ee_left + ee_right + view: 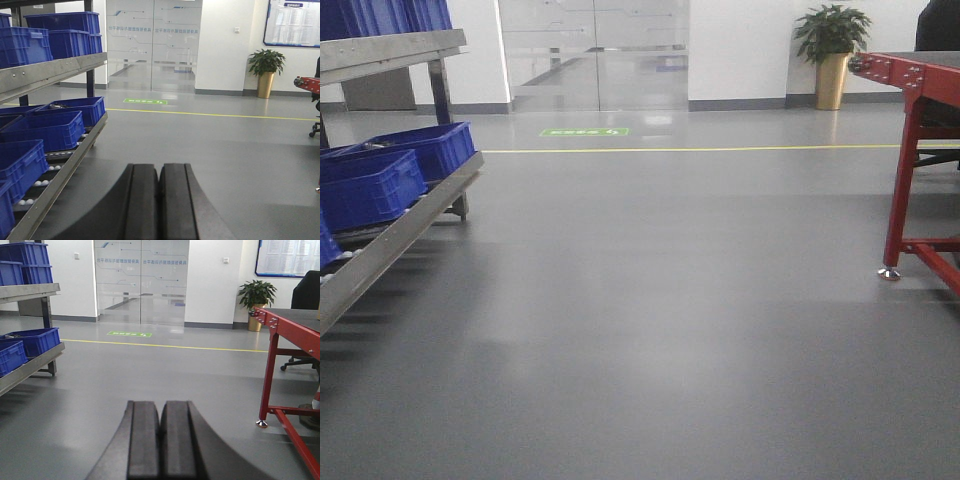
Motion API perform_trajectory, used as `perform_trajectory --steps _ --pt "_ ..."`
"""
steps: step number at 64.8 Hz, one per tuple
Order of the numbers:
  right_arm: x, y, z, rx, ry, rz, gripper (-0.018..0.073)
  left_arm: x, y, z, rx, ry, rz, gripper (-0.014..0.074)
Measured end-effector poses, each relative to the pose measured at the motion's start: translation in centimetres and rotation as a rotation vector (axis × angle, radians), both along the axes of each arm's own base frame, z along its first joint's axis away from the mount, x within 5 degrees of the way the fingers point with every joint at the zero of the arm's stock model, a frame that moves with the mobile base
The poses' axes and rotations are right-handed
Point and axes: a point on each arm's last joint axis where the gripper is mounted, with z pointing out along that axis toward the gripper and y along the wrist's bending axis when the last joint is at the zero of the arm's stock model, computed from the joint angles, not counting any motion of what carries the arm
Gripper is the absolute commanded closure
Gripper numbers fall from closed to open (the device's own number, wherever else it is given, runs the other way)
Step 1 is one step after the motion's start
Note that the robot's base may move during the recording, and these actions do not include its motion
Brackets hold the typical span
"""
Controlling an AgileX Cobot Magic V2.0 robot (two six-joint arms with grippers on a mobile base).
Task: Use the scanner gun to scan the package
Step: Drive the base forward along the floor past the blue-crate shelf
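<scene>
Package unseen, left gripper (159,175), right gripper (161,412) closed

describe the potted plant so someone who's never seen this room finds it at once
Start at the frosted glass doors in the far wall and move right along it. Just before the red table stands the potted plant. It is the only leafy green thing there, in a tall gold pot.

Blue crates (365,185): cut by left edge.
Red table (920,75): top runs off right edge.
Wall board (295,22): print too small to read.
Green floor mark (585,131): lettering blurred.
Left gripper (159,172), right gripper (160,410): bases cut by bottom edge.
</scene>
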Motion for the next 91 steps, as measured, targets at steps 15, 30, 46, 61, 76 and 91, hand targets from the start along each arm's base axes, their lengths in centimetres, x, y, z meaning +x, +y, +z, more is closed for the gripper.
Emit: perform_trajectory --steps 15,30,46,61,76,91 --pt "0.0 0.0 0.0 0.0 0.0 0.0 0.0713 0.0 0.0 0.0 0.0 0.0 0.0 0.0708" --pt "0.0 0.0 0.0 0.0 0.0 0.0 0.0713 0.0 0.0 0.0 0.0 0.0 0.0 0.0708" --pt "0.0 0.0 0.0 0.0 0.0 0.0 0.0713 0.0 0.0 0.0 0.0 0.0 0.0 0.0708" --pt "0.0 0.0 0.0 0.0 0.0 0.0 0.0713 0.0 0.0 0.0 0.0 0.0 0.0 0.0708" --pt "0.0 0.0 0.0 0.0 0.0 0.0 0.0713 0.0 0.0 0.0 0.0 0.0 0.0 0.0708" --pt "0.0 0.0 0.0 0.0 0.0 0.0 0.0713 0.0 0.0 0.0 0.0 0.0 0.0 0.0708"
